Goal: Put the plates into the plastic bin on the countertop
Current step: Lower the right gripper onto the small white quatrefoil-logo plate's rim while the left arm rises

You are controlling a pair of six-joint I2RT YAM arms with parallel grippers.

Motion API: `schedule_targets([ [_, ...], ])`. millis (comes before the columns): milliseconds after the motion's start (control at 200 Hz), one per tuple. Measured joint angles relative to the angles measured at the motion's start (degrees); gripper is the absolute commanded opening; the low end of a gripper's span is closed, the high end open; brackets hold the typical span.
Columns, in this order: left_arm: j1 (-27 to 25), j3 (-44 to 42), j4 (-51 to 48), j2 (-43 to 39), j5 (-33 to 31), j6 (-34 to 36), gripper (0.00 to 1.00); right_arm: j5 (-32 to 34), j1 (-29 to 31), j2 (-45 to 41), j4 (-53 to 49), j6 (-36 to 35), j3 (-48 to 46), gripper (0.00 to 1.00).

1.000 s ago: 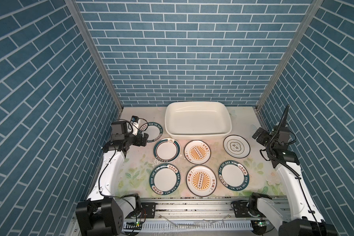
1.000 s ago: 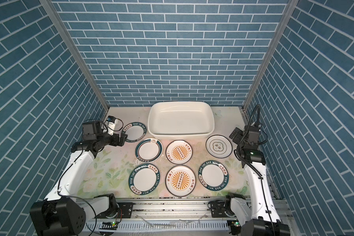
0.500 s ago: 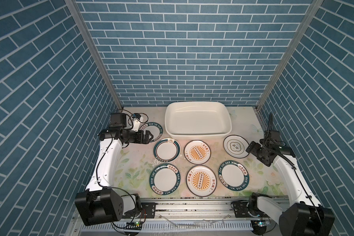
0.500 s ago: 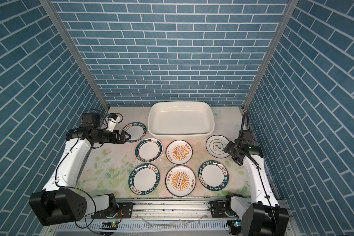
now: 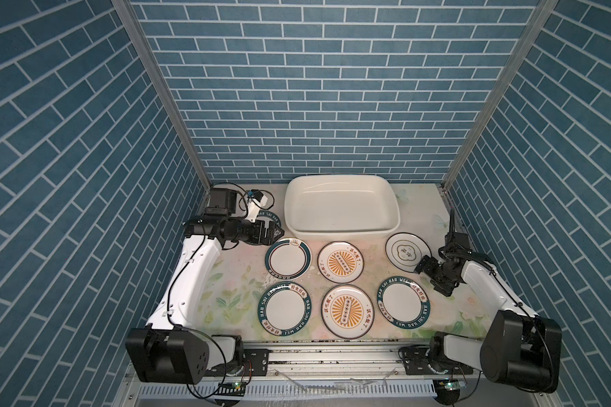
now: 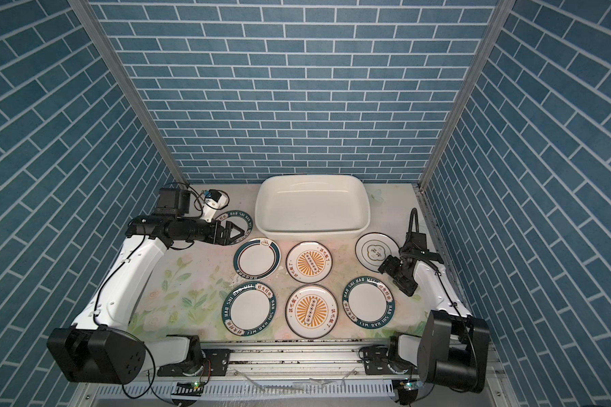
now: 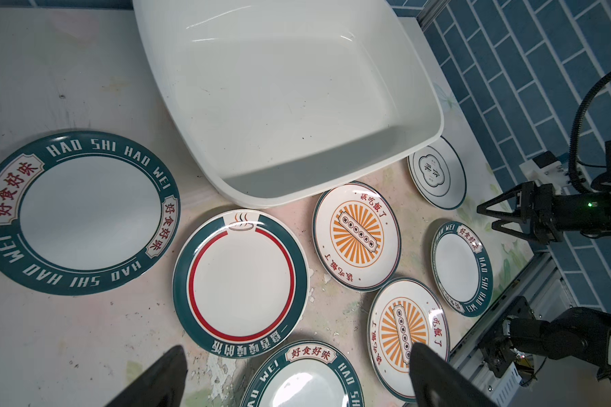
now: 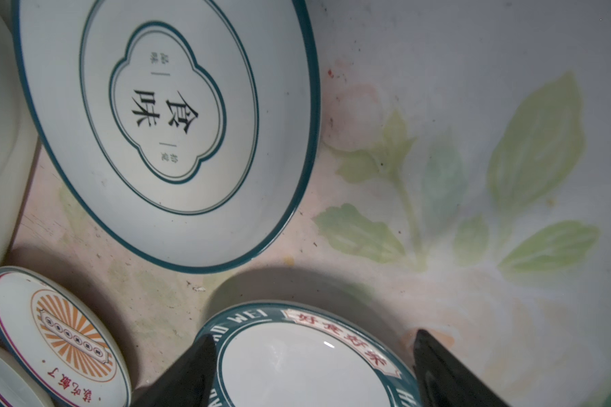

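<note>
plastic bin [image 5: 339, 208] at the counter's back edge is showing plain glossy white. countertop [image 5: 233, 292] is showing pale cream with faded pink flowers and green leaves. back-left lettered plate [image 7: 80, 211], front-left lettered plate [image 5: 284, 309] and front-right lettered plate [image 5: 404, 306] are carrying dark teal rims, white HAO SHI HAO WEI lettering and red characters on cream labels. red-ring plate [image 5: 288, 261] is showing a teal rim plus a red inner ring. back sunburst plate [image 5: 340, 262] and front sunburst plate [image 5: 347, 311] are showing orange rays and red characters. thin-ring plate [image 8: 170, 119] by the right edge is showing thin teal rings, a quatrefoil outline and black characters
</note>
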Motion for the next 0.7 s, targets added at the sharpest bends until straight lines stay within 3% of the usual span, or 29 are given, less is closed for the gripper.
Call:
schedule_targets([
  [160, -0.04, -0.02, 0.63, 1.53, -0.31, -0.17, 1.0, -2.27, -3.58, 0.13, 5.05, 1.73, -2.47, 0.82],
  [230, -0.07, -0.02, 0.68, 1.68, -0.46, -0.17, 1.0, -4.15, -5.03, 0.81, 7.41, 2.86, -3.61, 0.74],
  [700, -0.07, -0.02, 0.68, 1.7, -2.6, 0.09, 1.0, -14.97, -9.7, 6.01, 23.41, 8.07, -9.33, 0.72],
])
